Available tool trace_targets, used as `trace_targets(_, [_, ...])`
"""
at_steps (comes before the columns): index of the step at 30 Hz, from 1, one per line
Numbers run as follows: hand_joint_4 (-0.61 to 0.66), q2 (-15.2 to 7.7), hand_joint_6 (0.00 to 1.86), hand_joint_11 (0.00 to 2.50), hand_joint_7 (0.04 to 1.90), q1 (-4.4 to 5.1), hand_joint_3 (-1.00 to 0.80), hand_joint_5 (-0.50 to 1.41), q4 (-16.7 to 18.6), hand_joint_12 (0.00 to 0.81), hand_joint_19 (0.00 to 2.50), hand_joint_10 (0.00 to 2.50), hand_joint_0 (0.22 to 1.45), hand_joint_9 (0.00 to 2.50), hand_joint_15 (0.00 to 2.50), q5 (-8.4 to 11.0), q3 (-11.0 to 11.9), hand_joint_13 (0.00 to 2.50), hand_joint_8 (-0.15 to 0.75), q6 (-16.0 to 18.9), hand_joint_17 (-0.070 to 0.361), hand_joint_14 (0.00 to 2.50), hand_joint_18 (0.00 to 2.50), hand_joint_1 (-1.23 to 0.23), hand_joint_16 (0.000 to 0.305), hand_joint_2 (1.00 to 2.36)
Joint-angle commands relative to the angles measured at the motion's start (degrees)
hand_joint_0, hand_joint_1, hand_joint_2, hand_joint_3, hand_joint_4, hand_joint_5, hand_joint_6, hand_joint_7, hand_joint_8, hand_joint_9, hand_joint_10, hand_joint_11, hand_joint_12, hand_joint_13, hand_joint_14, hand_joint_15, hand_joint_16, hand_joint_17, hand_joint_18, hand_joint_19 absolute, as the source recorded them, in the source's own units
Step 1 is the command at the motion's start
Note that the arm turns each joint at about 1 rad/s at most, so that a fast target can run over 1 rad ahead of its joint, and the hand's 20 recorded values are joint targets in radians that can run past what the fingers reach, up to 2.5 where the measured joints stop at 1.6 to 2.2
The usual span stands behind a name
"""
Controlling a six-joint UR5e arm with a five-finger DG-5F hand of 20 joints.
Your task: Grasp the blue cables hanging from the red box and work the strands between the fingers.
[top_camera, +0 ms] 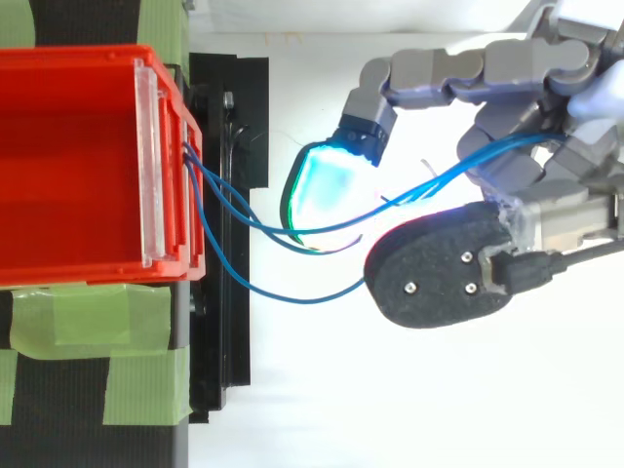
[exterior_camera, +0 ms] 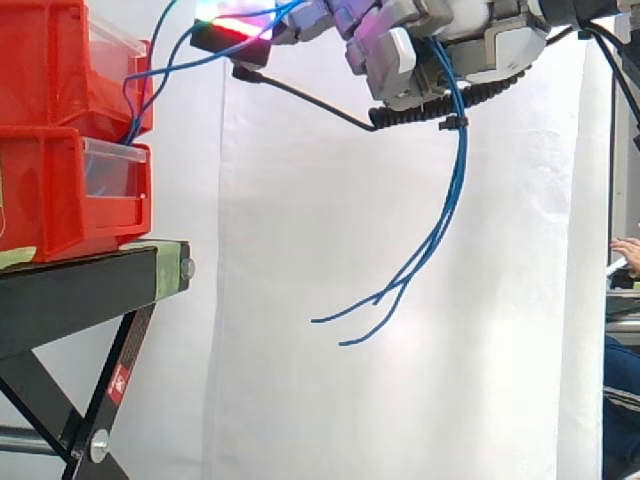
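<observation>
Thin blue cables (exterior_camera: 452,170) run out of the front of the red bins (exterior_camera: 60,130), up to my hand (exterior_camera: 420,45) at the top of the side view, then pass through it and droop in a long arc to loose ends low down. From above, the strands (top_camera: 244,219) leave the red bin (top_camera: 68,161) and cross over a glowing cyan fingertip (top_camera: 327,185) into the curled fingers of the hand (top_camera: 507,107). The hand is shut on the cables, with strands threaded between its fingers.
The red bins sit stacked on a black stand (exterior_camera: 80,290) with green tape (top_camera: 88,331) on its top. A white curtain hangs behind. A person's hand (exterior_camera: 625,250) shows at the far right edge of the side view.
</observation>
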Motion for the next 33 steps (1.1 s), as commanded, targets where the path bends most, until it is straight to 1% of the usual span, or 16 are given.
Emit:
trace_targets(1, [0.3,0.0,0.01,2.5,1.37,0.05,-0.78,0.43,-0.16,0.622,0.66,2.5,0.75,1.37,1.61,0.04,0.0,1.8,0.548,-0.2,0.167,2.5,2.42,-0.68,0.222,1.01])
trace_targets(6, [0.29,0.0,0.01,2.5,1.42,0.05,-0.88,0.48,-0.16,0.622,0.66,2.5,0.75,1.37,1.61,0.04,0.0,1.8,0.548,-0.47,0.167,2.5,2.42,-0.69,0.222,1.0])
trace_targets(9, [0.27,0.0,0.01,2.5,1.46,0.13,-0.92,0.53,-0.16,0.622,0.66,2.5,0.77,1.37,1.61,0.13,0.0,1.8,0.548,-0.47,0.167,2.5,2.42,-0.71,0.222,1.0])
trace_targets(13, [0.24,-0.09,0.0,2.5,1.48,0.22,-0.91,0.59,-0.16,0.622,0.66,2.5,0.8,1.37,1.61,0.3,0.0,1.8,0.548,-0.47,0.167,2.5,2.42,-0.71,0.222,1.0])
trace_targets(23, [0.21,0.0,0.0,2.5,1.49,0.31,-0.87,0.65,-0.07,0.622,0.66,2.5,0.83,1.37,1.61,0.3,0.0,1.8,0.548,-0.99,0.167,2.5,2.42,-0.7,0.222,1.0])
trace_targets(26, [0.21,0.0,0.0,2.5,1.49,0.31,-0.78,0.66,-0.07,0.622,0.66,2.5,0.84,1.37,1.61,0.3,0.0,1.8,0.548,-1.17,0.167,2.5,2.42,-0.71,0.222,1.01])
trace_targets(28, [0.2,0.0,0.0,2.5,1.49,0.31,-0.65,0.69,-0.07,0.622,0.66,2.5,0.83,1.37,1.61,0.3,0.0,1.8,0.548,-1.17,0.167,2.5,2.42,-0.73,0.222,1.02])
trace_targets(30, [0.19,0.0,0.01,2.5,1.51,0.4,-0.57,0.7,-0.07,0.622,0.66,2.5,0.83,1.37,1.61,0.3,0.0,1.8,0.548,-1.17,0.167,2.5,2.42,-0.75,0.222,1.02])
trace_targets(31, [0.18,0.0,0.0,2.5,1.52,0.4,-0.48,0.71,-0.07,0.622,0.66,2.5,0.81,1.37,1.61,0.3,0.0,1.8,0.548,-1.26,0.167,2.5,2.42,-0.76,0.222,1.02])
trace_targets(32, [0.18,0.0,0.0,2.5,1.52,0.49,-0.46,0.71,-0.07,0.622,0.66,2.5,0.81,1.37,1.61,0.3,0.0,1.8,0.548,-1.26,0.167,2.5,2.42,-0.76,0.222,1.02])
trace_targets(33, [0.18,0.0,0.0,2.5,1.54,0.49,-0.4,0.72,-0.07,0.622,0.66,2.5,0.8,1.37,1.61,0.3,0.0,1.8,0.548,-1.26,0.167,2.5,2.42,-0.77,0.222,1.02])
